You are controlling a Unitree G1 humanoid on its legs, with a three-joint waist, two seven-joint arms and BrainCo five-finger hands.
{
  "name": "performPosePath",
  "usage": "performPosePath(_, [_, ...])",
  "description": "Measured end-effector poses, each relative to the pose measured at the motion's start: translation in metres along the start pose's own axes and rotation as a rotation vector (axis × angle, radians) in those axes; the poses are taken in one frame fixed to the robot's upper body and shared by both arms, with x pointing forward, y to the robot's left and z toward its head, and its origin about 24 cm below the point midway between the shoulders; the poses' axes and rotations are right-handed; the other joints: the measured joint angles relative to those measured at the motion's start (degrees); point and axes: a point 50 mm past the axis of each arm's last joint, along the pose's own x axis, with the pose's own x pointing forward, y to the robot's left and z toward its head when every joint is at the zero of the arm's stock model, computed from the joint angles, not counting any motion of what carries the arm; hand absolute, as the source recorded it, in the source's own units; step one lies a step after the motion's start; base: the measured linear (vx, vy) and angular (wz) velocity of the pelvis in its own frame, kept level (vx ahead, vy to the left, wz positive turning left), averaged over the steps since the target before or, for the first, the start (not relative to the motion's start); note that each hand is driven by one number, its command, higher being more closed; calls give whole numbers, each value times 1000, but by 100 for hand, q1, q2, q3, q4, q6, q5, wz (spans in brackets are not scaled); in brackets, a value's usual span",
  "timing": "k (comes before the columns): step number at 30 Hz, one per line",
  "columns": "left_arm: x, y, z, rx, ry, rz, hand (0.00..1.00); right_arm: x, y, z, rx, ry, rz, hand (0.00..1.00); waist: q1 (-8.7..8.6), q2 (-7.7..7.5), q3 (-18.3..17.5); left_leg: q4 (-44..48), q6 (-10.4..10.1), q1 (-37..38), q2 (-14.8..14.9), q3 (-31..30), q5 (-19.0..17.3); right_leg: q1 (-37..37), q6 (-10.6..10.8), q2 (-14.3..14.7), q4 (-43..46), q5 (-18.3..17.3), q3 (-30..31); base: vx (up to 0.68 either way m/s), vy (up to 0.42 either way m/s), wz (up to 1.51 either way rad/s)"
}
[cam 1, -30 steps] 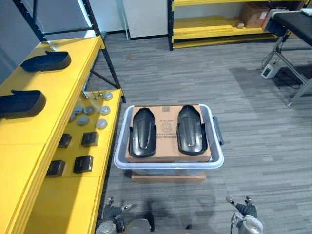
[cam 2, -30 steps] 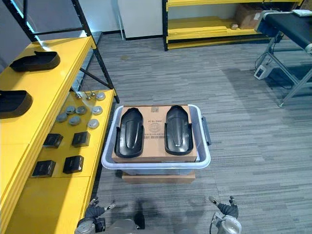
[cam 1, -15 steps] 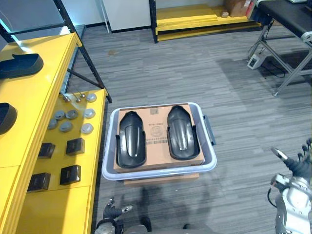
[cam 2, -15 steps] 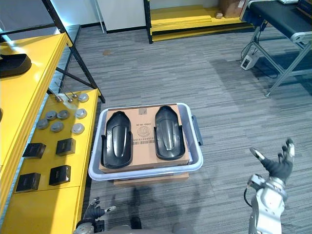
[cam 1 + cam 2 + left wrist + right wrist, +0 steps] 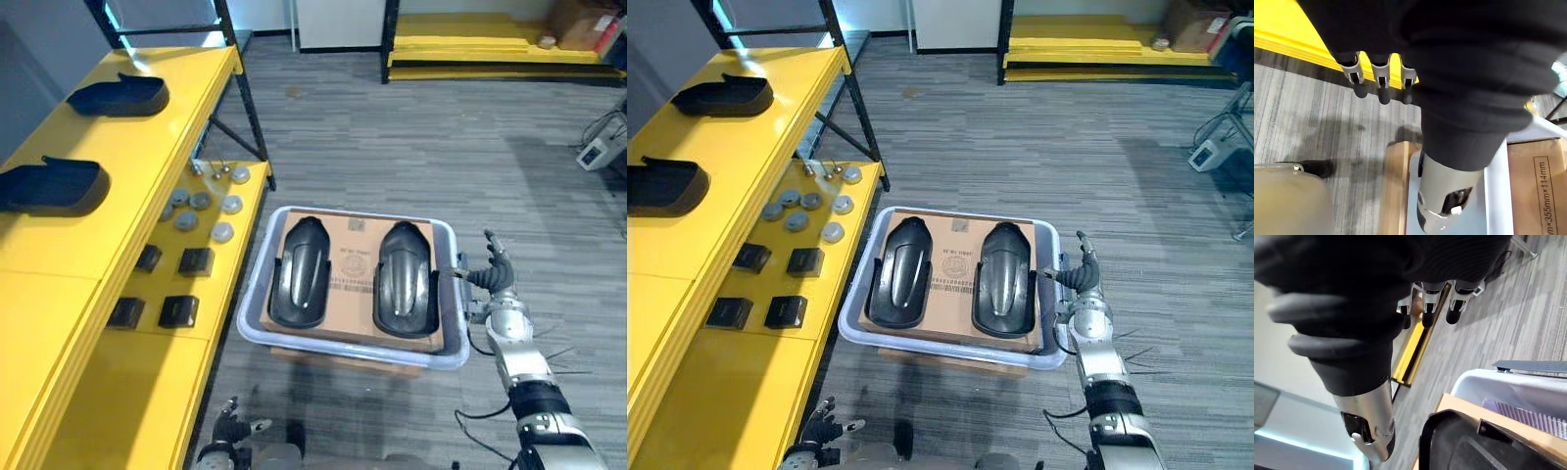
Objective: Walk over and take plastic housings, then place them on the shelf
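Two black plastic housings lie side by side on a cardboard box inside a pale bin on the floor. My right hand is open, fingers straight, just off the bin's right rim and level with the right housing; its wrist view shows that housing close below the thumb. Open too, my left hand hangs low near the bin's front left corner, and the bin's rim shows past it. Two more black housings rest on the yellow shelf's top level.
The shelf's lower level holds several grey discs and black blocks. A black shelf post stands behind them. A cardboard box lies under the bin. Another yellow rack stands far back; open floor lies right of the bin.
The camera has shifted, so the bin sits further right in view. My right hand has come in from the far right and up to the bin's right rim. The housings lie as before.
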Motion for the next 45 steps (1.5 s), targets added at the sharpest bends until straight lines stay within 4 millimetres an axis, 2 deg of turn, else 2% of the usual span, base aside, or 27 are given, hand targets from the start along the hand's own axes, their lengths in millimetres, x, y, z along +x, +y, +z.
performPosePath(6, [-1, 3, -1, -16, 2, 29, 0, -3, -7, -28, 22, 150, -81, 0, -13, 47, 21, -115, -77, -92, 11, -72, 51, -176, -4, 20, 107, 1, -45, -45, -2, 5])
performPosePath(11, [0, 8, -2, -22, 7, 52, 0, -10, 7, -41, 61, 227, -83, 0, -13, -18, 107, -298, -47, -54, -53, -77, 149, -242, 23, -18, 138, 47, -29, -66, 32, 1])
performPosePath(16, [0, 9, -3, -21, 16, 55, 0, -14, 18, -49, 13, 263, -44, 0, 7, -19, 166, -538, 0, 24, -112, -74, 307, -278, 72, -83, 128, 114, -17, -59, 29, 0])
performPosePath(22, [0, 11, -4, -19, 18, 70, 0, -10, 21, -38, 6, 232, -46, 0, 12, -38, 222, -669, -4, 23, -115, 0, 363, -405, 102, -85, 127, 166, 106, -25, 7, -12])
performPosePath(26, [0, 12, -4, -18, 17, 74, 0, -7, 19, -18, 27, 141, -94, 0, -9, -56, 248, -677, -4, 34, -113, 0, 364, -392, 102, -82, 105, 166, 101, 0, 0, 0])
performPosePath(28, [0, 12, -4, -17, 18, 74, 0, -8, 16, -16, 24, 120, -104, 0, 4, -58, 249, -678, -4, 50, -113, -9, 364, -364, 102, -82, 94, 165, 89, 7, -2, 2])
performPosePath(31, [0, 12, -4, -18, 20, 74, 0, -16, 13, -8, 29, 53, -121, 0, -4, -64, 253, -687, -4, 111, -120, -27, 364, -253, 102, -87, 26, 165, 67, 4, -4, 4])
performPosePath(37, [0, 12, -5, -37, 28, 83, 0, -40, 2, -10, 83, 6, -194, 0, -23, -68, 252, -686, -4, 159, -123, -129, 364, -159, 105, -89, 9, 163, -38, -26, -4, 8])
performPosePath(45, [-1, 15, -6, -36, 31, 90, 0, -48, 2, -5, 96, -56, -182, 0, -14, -145, 209, -687, -4, 197, -122, -137, 363, -127, 108, -88, 9, 161, -58, -16, -2, 0])
